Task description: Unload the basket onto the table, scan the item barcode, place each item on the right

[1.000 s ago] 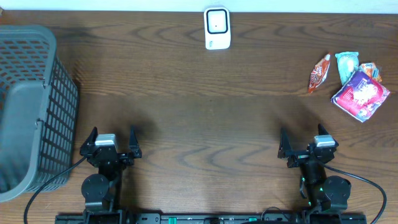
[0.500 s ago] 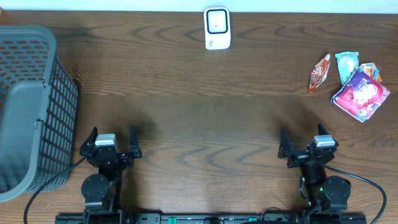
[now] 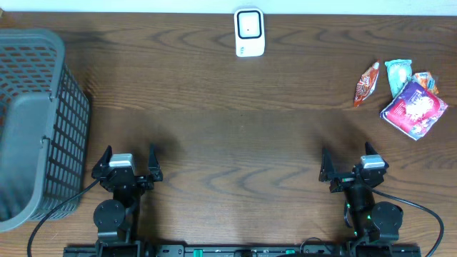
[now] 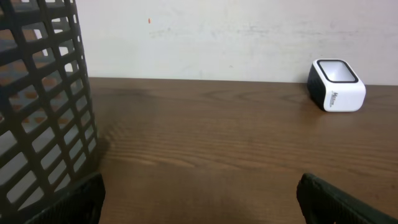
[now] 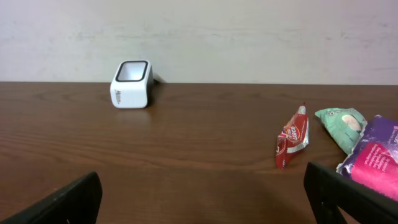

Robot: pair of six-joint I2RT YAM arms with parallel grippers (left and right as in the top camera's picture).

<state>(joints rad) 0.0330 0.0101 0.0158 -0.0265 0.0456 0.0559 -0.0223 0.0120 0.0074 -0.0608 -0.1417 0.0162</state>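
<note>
Our left gripper (image 3: 130, 154) and right gripper (image 3: 347, 160) sit at the near edge, fingers spread, holding nothing. The snack packets (image 3: 414, 107) lie far right, well apart from the scanner (image 3: 249, 32). We'd guess the red sachet (image 3: 366, 84) is light, crinkly and slippery, so pinch its sealed edge.

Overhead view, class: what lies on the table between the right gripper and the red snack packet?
Nothing: the overhead view shows bare table between right gripper and red snack packet.
</note>
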